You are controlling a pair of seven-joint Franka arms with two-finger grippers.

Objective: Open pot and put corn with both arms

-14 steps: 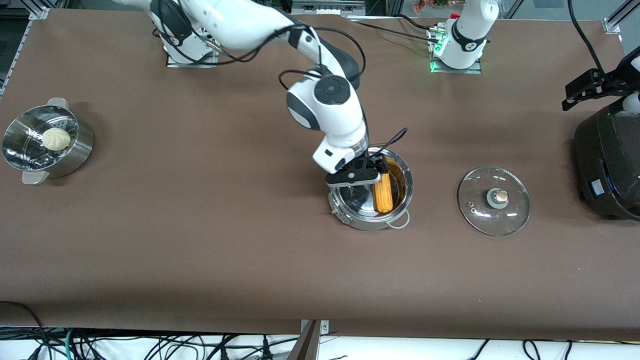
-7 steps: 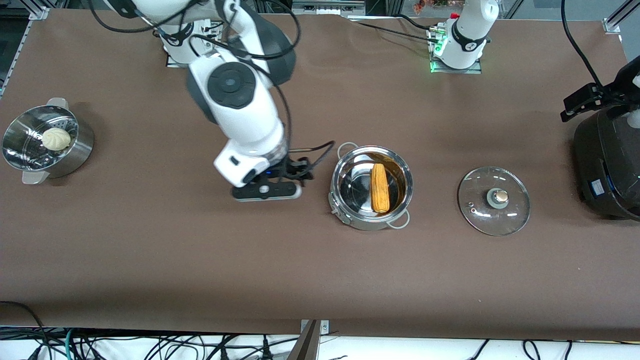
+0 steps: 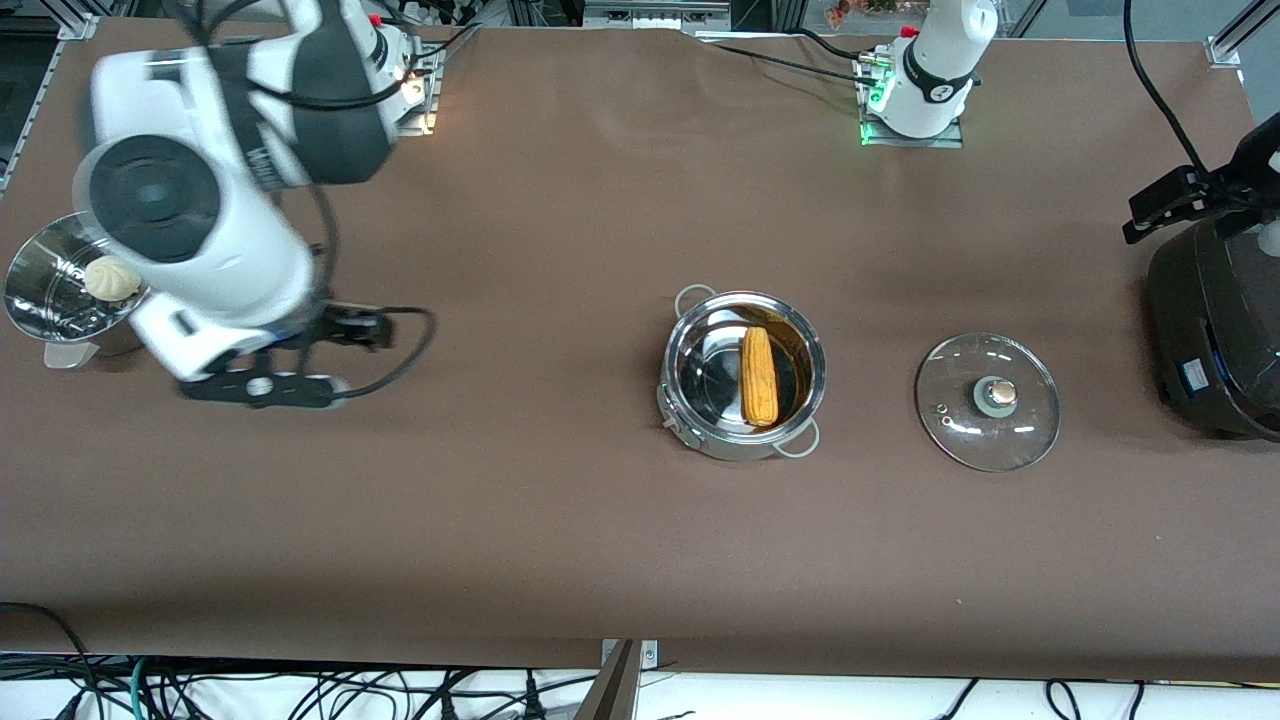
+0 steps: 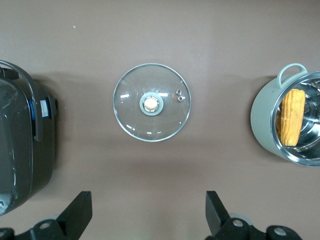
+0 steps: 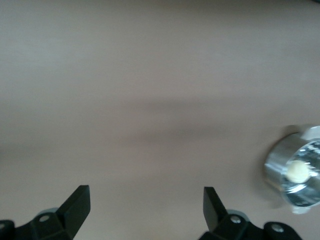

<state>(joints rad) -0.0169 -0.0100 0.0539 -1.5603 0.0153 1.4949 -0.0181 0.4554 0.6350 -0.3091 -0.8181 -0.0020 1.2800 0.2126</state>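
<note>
The steel pot stands uncovered mid-table with the yellow-orange corn lying inside it. Its glass lid lies flat on the table beside it, toward the left arm's end. My right gripper is open and empty over bare table beside the steamer bowl, well away from the pot. My left gripper is open and empty, high over bare table beside the black cooker. The left wrist view shows the lid, the pot and the corn, with my left gripper open. In the right wrist view my right gripper is open.
A perforated steamer bowl with a white bun stands at the right arm's end, partly covered by the right arm; it also shows in the right wrist view. A big black cooker stands at the left arm's end.
My right gripper let go of the corn in the pot, rose and swung away toward the steamer bowl. The corn stays in the pot. The left arm has barely moved.
</note>
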